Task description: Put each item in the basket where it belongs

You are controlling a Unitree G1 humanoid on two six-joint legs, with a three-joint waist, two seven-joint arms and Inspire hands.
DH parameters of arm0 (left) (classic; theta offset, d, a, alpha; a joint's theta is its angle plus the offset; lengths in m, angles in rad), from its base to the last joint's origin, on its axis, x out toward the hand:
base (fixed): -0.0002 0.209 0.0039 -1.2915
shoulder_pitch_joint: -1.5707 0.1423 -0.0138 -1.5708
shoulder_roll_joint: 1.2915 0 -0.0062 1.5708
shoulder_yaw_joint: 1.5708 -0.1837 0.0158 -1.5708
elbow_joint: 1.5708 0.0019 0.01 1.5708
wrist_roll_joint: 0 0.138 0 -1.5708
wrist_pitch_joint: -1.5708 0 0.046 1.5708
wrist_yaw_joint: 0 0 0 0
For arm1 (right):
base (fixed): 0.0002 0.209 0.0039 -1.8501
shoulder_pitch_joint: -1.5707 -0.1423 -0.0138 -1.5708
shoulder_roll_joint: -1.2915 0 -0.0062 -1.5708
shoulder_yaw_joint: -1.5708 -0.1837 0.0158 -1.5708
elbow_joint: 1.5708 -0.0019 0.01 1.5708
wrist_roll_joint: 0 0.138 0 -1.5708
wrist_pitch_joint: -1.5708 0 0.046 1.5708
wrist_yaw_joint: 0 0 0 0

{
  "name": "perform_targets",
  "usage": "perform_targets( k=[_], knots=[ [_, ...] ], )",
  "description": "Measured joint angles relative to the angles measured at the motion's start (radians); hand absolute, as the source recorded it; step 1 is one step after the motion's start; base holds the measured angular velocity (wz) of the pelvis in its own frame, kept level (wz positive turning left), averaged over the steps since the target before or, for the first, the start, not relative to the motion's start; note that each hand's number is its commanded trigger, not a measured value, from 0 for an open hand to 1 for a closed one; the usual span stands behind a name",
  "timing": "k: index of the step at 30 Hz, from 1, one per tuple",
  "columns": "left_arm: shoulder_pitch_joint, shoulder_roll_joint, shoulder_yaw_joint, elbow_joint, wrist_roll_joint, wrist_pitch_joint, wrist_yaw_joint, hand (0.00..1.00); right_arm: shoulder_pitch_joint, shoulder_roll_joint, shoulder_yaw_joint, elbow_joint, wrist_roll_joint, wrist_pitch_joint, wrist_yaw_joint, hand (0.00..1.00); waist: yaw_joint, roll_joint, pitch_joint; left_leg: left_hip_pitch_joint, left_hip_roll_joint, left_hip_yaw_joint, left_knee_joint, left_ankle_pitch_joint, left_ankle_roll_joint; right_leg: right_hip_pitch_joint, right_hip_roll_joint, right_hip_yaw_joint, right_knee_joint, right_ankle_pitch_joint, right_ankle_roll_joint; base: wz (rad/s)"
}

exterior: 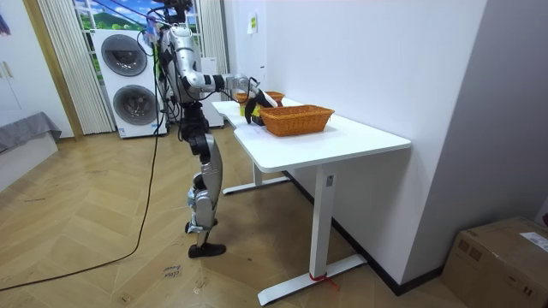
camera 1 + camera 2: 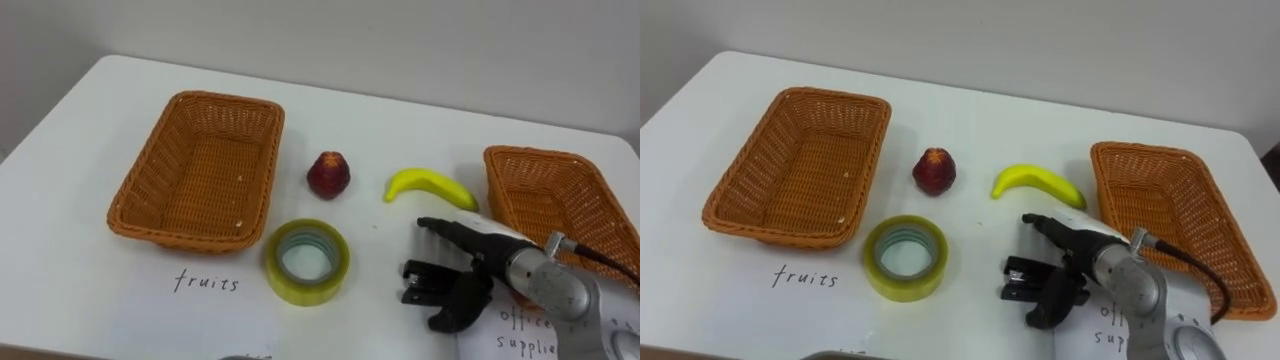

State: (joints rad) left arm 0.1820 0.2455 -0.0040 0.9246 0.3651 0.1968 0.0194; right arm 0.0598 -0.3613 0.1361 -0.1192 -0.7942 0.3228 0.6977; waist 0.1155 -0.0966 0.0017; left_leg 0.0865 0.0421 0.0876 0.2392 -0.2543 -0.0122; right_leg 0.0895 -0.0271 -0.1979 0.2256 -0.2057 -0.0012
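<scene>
Banana point(image 2: 430, 187) and a red fruit point(image 2: 328, 174) lie apart on the white counter point(image 2: 90, 290), in the open strip between the left basket point(image 2: 150, 170) and the right basket point(image 2: 600, 215). A roll of yellow tape point(image 2: 307, 262) lies flat nearer, just beside the left basket's near right corner. The right hand point(image 2: 465, 265) reaches in from the near right and is down at the counter on the near side of the banana, its fingers loosely spread toward the left and holding nothing, at the edge of a handwritten paper sheet point(image 2: 530, 335). Bare counter runs left of and beyond the left basket, while the right basket sits close to the right edge. In the room view the robot stands upright at one long side of the counter, one arm out over it. A wall point(image 1: 385, 60) lines one long side and open wood floor point(image 1: 103, 239) the other, with washing machines point(image 1: 128, 81) behind and a cardboard box point(image 1: 501, 257) at the room view's right.
</scene>
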Motion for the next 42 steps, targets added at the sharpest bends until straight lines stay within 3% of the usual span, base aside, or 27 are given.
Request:
perform_targets(
  k=[10, 12, 13, 22, 42],
  knots=[
    [0.009, -0.007, 0.001, -0.030, 0.001, 0.009, 0.019, 0.00, -0.030, 0.015, 0.005, 0.043, -0.001, 0.018, 0.017, 0.00, 0.002, -0.005, -0.0020, 0.010, 0.000, -0.001, -0.004, 0.000, 0.000, 0.008, 0.001, 0.002, -0.002, 0.003, 0.000, 0.00],
    [0.011, -0.005, 0.001, -0.037, 0.002, 0.009, 0.019, 0.00, -0.029, 0.015, 0.009, 0.040, -0.002, 0.021, 0.020, 0.73, 0.004, -0.008, -0.0037, 0.010, 0.000, -0.001, -0.004, 0.000, 0.000, 0.008, 0.002, 0.002, -0.002, 0.003, 0.000, 0.00],
    [0.013, -0.005, 0.001, -0.041, 0.002, 0.009, 0.019, 0.00, -0.028, 0.015, 0.011, 0.038, -0.006, 0.026, 0.025, 1.00, 0.004, -0.009, -0.0037, 0.010, 0.000, -0.001, -0.004, 0.000, 0.000, 0.007, 0.001, 0.002, -0.002, 0.003, 0.000, 0.00],
    [0.010, 0.001, -0.001, -0.040, 0.001, 0.016, 0.023, 0.00, -0.065, 0.018, 0.041, 0.049, -0.113, 0.033, -0.010, 1.00, 0.019, -0.015, -0.0080, 0.011, 0.000, 0.002, -0.004, 0.000, 0.000, 0.008, 0.002, 0.001, -0.003, 0.004, 0.000, 0.00],
    [0.010, 0.003, -0.013, -0.027, 0.001, 0.016, 0.051, 0.00, -0.071, 0.029, 0.051, 0.065, -0.126, 0.059, -0.029, 1.00, 0.021, -0.018, -0.0091, 0.010, 0.000, 0.001, -0.011, 0.000, 0.000, 0.007, 0.002, -0.003, -0.004, 0.004, 0.000, 0.00]
  ],
)
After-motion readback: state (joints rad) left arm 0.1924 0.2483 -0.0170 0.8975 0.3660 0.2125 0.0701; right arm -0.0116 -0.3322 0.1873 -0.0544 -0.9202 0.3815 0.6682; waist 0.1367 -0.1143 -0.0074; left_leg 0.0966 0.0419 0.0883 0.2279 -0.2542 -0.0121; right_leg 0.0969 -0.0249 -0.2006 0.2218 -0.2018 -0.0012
